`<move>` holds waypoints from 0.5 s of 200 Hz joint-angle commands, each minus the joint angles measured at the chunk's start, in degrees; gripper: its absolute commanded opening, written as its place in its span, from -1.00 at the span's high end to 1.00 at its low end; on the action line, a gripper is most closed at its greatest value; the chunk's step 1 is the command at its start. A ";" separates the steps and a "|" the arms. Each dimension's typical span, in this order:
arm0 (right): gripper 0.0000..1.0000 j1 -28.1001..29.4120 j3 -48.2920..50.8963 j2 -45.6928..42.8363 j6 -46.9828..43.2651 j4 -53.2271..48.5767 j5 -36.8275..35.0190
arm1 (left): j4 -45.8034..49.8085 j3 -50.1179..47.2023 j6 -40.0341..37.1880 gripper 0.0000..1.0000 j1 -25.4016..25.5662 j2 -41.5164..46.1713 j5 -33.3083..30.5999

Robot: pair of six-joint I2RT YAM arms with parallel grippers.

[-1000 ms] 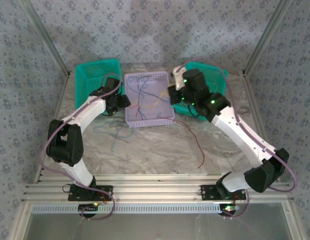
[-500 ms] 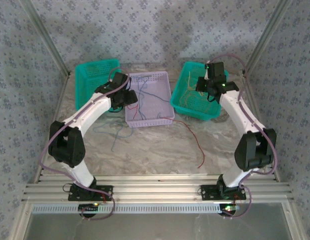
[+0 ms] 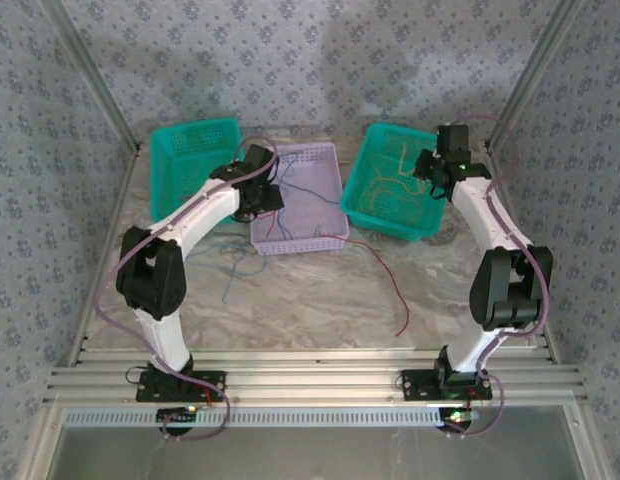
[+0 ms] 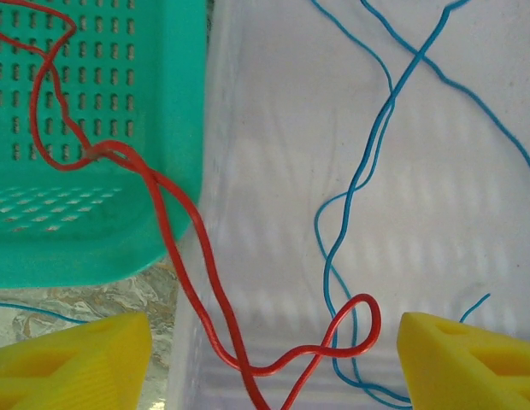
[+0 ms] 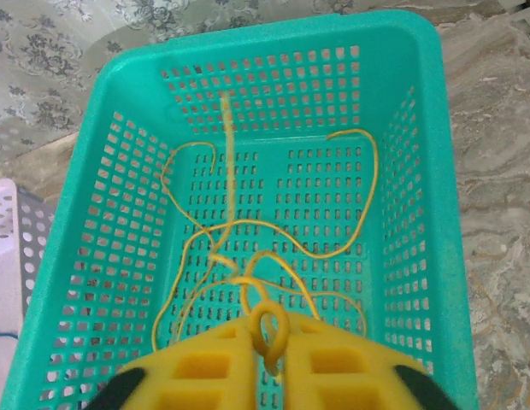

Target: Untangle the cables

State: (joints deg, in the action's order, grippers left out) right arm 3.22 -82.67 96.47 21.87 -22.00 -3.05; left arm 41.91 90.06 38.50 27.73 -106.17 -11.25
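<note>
The left claw [image 4: 275, 346] hangs released over the near left corner of the lavender basket [image 3: 295, 247], its two yellow fingers [image 4: 73, 363] spread far apart and touching nothing. A red cable [image 4: 175, 222] runs between those fingers: it comes down from the left green basket [image 4: 179, 102], crosses that basket's rim, drops into the lavender one and curls into a small loop just ahead of the claw's gap, nearer the right finger than the left. Several blue cables [image 4: 368, 162] lie on the lavender basket's floor beyond the claw, and one of them passes beneath the red loop. In the top view a red strand spills over the lavender basket's near rim and trails across the marbled worktop [image 3: 310, 300] toward the right arm's base, while a blue strand lies on the worktop near the basket's left corner. The right claw [image 5: 278, 342] is over the right side of the right green basket [image 5: 419, 171], its fingers drawn almost together with only a thin slit between them, and a small loop of the yellow cable [image 5: 228, 154] is caught in that slit. The rest of the yellow cable sprawls in loose curves over that basket's floor, directly below and ahead of the claw, with one strand running straight toward the far wall.
</note>
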 commanded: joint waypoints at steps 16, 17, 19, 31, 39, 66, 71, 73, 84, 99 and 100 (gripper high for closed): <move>0.31 0.25 1.07 0.62 1.79 0.93 2.79 | 2.29 1.84 -1.37 -0.43 0.99 -1.60 -2.41; 0.30 0.23 1.09 0.59 1.83 0.96 2.83 | 2.29 1.81 -1.39 -0.43 1.00 -1.59 -2.44; 0.28 0.21 1.13 0.62 1.85 1.03 2.93 | 2.34 1.79 -1.45 -0.41 1.01 -1.65 -2.44; 0.20 0.25 1.32 0.45 2.11 1.28 3.63 | 2.35 1.70 -1.47 -0.36 1.07 -2.12 -2.54; 0.15 0.29 1.44 0.43 2.32 1.42 4.10 | 2.35 1.70 -1.49 -0.35 1.14 -2.44 -2.68; 0.09 0.61 1.86 -0.15 2.29 1.67 4.48 | 2.31 1.69 -1.73 -0.28 1.18 -3.16 -3.16; 0.08 0.65 1.96 -0.25 2.29 1.70 4.51 | 2.35 1.75 -1.83 -0.26 1.15 -3.22 -3.21; 0.08 0.64 2.03 -0.36 2.30 1.70 4.58 | 2.35 1.73 -1.84 -0.26 1.18 -3.31 -3.29; 0.07 0.77 2.10 -0.61 2.34 1.92 4.61 | 2.26 1.65 -1.94 -0.21 1.18 -3.49 -3.43; 0.06 0.91 2.24 -0.93 2.38 2.08 4.84 | 2.13 1.47 -2.03 -0.12 1.15 -3.67 -3.48; 0.06 0.91 2.20 -0.93 2.38 2.11 4.87 | 2.13 1.45 -2.07 -0.11 1.12 -3.68 -3.50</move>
State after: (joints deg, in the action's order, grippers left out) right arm 3.68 -81.19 96.57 23.57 -20.71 0.93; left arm 42.48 90.08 37.52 28.53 -108.68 -13.37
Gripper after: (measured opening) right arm 0.467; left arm 0.589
